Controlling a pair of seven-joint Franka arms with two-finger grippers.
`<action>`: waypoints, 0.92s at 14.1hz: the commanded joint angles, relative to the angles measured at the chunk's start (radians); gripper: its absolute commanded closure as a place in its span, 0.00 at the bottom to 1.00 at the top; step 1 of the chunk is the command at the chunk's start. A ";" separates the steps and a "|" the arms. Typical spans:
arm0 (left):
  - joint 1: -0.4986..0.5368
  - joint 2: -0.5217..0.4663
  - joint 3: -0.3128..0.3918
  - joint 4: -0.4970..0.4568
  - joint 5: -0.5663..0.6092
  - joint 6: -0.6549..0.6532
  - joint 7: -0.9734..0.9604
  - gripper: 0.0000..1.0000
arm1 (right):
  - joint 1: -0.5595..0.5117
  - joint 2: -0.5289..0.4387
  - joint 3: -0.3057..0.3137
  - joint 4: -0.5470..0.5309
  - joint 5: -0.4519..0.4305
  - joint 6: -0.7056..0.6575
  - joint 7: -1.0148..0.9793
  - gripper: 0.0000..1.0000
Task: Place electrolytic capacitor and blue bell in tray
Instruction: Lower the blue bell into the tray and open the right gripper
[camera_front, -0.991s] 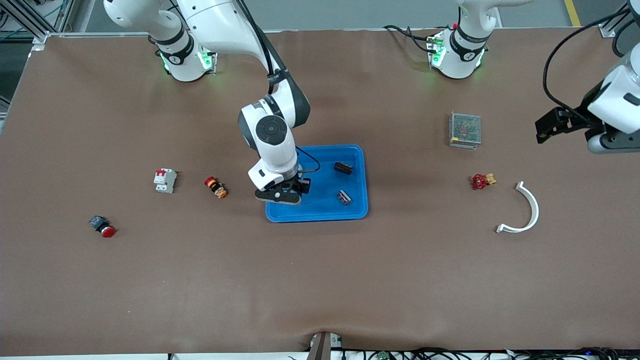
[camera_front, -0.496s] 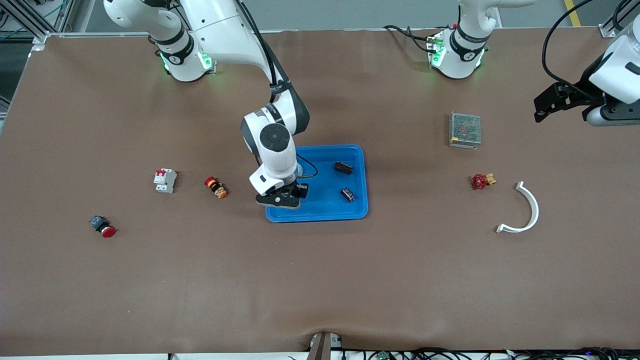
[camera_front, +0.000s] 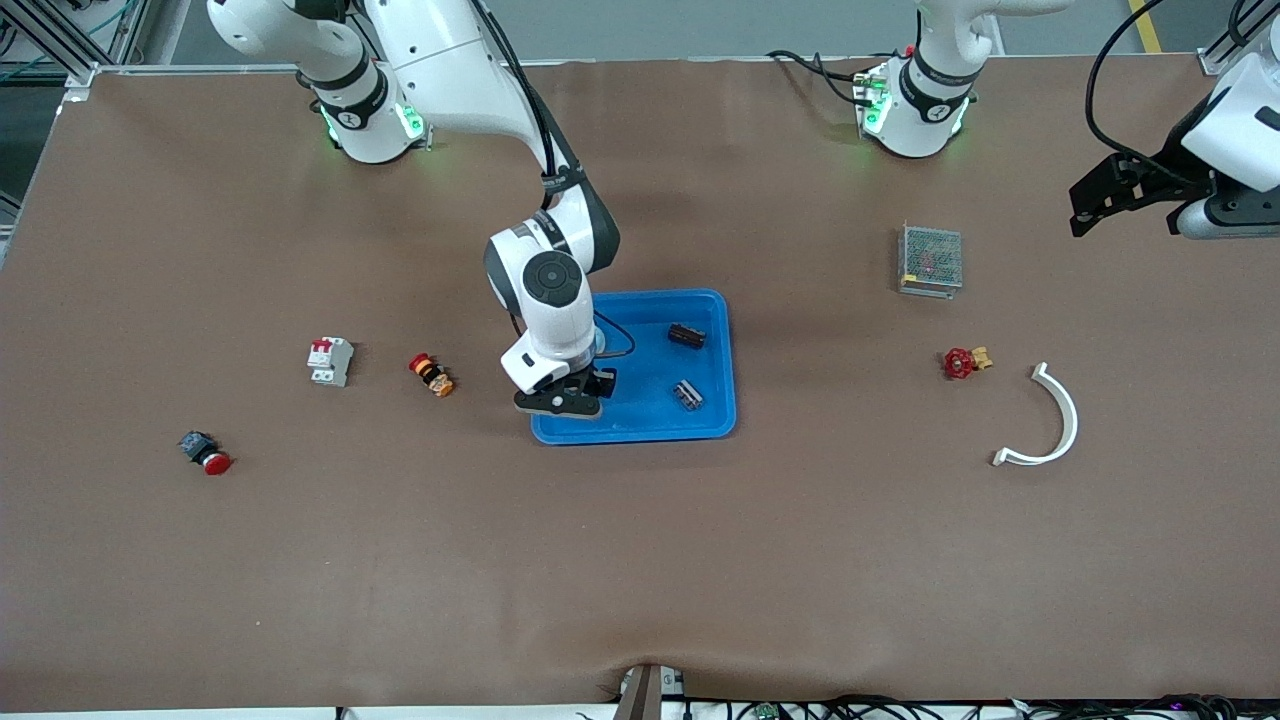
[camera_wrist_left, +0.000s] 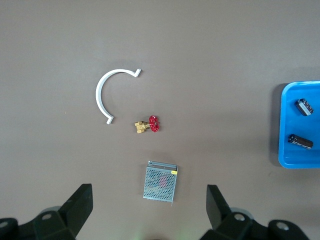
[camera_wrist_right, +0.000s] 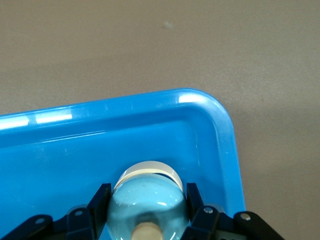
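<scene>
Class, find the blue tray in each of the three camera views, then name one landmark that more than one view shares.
Front view: the blue tray lies mid-table, with the right gripper at its corner toward the right arm's end.
Left wrist view: only one end of the tray shows, at the picture's edge.
Right wrist view: a rounded tray corner fills the frame.
Shared landmark: the two dark capacitors in the tray, seen in the front and left wrist views.

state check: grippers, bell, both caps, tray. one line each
right gripper: low over the tray's corner, fingers shut on the blue bell
blue bell: held between the fingers, inside the tray's rim
capacitors: both lying loose in the tray, apart
tray: flat on the table
left gripper: open, holding nothing, waiting at its arm's end of the table
</scene>
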 joint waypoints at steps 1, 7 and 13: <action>-0.007 -0.013 0.006 0.010 -0.027 -0.011 0.017 0.00 | 0.004 0.016 -0.001 0.021 -0.011 0.004 0.000 0.55; -0.012 0.011 0.004 0.021 -0.029 -0.010 0.001 0.00 | 0.006 0.016 0.006 0.019 -0.010 0.010 0.001 0.00; 0.000 0.013 -0.013 0.024 -0.027 -0.010 0.012 0.00 | 0.009 -0.037 0.006 0.016 -0.008 -0.064 -0.006 0.00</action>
